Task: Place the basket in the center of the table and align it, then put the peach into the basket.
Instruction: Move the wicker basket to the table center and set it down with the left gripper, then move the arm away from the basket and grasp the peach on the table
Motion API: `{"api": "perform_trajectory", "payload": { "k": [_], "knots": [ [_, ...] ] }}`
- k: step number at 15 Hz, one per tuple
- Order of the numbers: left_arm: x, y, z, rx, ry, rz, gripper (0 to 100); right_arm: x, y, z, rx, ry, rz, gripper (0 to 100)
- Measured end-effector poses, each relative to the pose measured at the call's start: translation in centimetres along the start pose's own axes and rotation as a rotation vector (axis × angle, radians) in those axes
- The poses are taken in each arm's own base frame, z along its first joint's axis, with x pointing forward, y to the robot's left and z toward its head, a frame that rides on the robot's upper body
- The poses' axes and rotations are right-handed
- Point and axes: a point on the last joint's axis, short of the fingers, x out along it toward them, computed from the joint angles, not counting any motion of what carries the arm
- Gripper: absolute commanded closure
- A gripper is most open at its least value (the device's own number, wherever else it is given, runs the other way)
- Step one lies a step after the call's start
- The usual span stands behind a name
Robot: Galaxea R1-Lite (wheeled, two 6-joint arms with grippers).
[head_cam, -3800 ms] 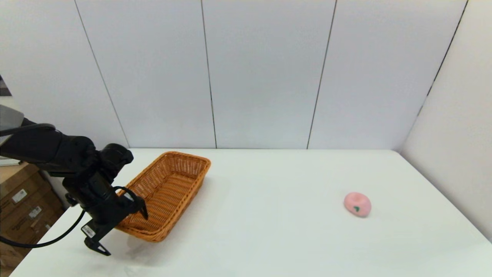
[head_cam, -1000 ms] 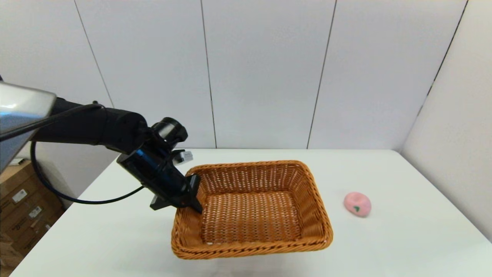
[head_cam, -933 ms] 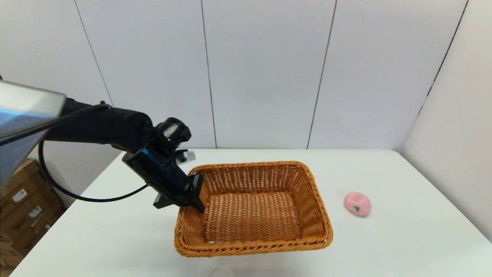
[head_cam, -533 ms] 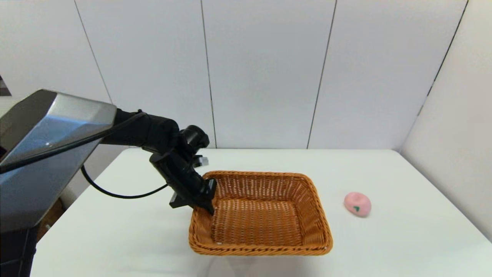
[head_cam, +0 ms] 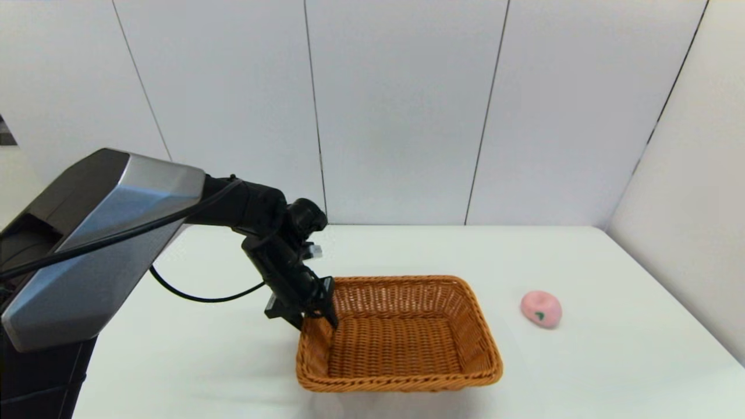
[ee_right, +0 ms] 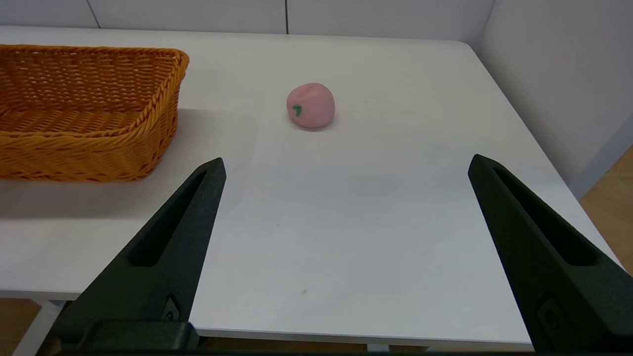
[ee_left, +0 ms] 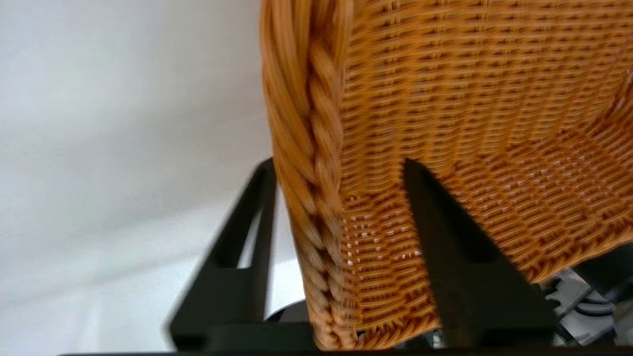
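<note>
Left claw (head_cam: 317, 308) is opening around the left braided rim of the orange-brown wicker basket (head_cam: 401, 337), mid-surface (head_cam: 407, 256). Right claw (ee_right: 346, 168), fingers spread wide, hangs well short of the pink peach (head_cam: 541, 309).

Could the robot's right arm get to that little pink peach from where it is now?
Probably yes. The right tool is open and faces the small round pink toy peach, with only bare white table between. The orange-brown wicker basket, just released by the left tool, sits off to the side.
</note>
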Motion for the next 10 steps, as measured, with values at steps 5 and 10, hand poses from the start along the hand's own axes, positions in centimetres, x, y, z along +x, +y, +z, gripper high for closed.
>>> {"api": "perform_trajectory", "payload": {
  "k": [5, 10],
  "knots": [
    [-3.8, 1.2, 0.7, -0.027, -0.115, 0.002, 0, 0.0, 0.0, 0.0, 0.0, 0.0, 0.0, 0],
    [-13.5, 8.1, -0.4, -0.103, -0.282, 0.012, 0, 0.0, 0.0, 0.0, 0.0, 0.002, 0.0, 0]
  ]
}}
